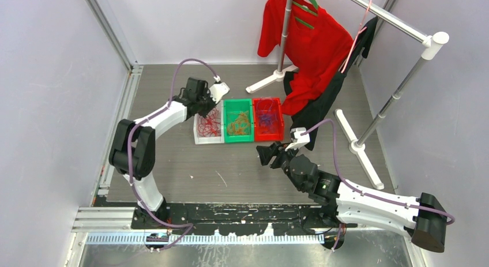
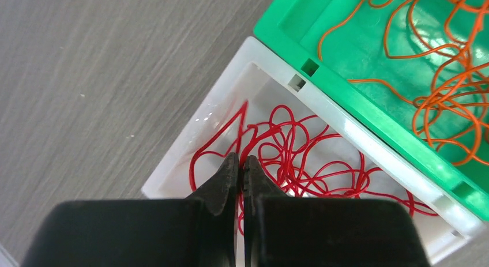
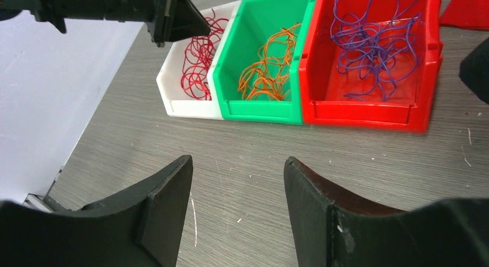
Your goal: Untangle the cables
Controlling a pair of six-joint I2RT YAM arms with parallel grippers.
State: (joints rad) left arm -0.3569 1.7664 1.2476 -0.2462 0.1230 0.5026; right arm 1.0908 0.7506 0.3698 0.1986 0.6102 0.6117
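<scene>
The cables lie sorted in three bins set side by side. Red cables (image 1: 209, 126) (image 2: 311, 157) (image 3: 196, 65) fill the white bin (image 1: 199, 139) (image 2: 173, 169). Orange cables (image 1: 237, 124) (image 2: 450, 88) (image 3: 268, 71) are in the green bin (image 1: 238, 138) (image 3: 259, 111). Purple cables (image 1: 266, 117) (image 3: 375, 42) are in the red bin (image 1: 268, 137) (image 3: 363, 114). My left gripper (image 1: 206, 112) (image 2: 242, 157) (image 3: 203, 30) hangs over the white bin, shut, and a red strand runs into the slit between its tips. My right gripper (image 1: 263, 154) (image 3: 236, 158) stands open over bare table in front of the bins, holding nothing.
A metal clothes rack stands at the back right, carrying a red garment (image 1: 311, 42) and a black one (image 1: 320, 105). Its white feet (image 1: 271, 79) (image 1: 357, 146) rest on the table beside the red bin. Walls close the left and back sides.
</scene>
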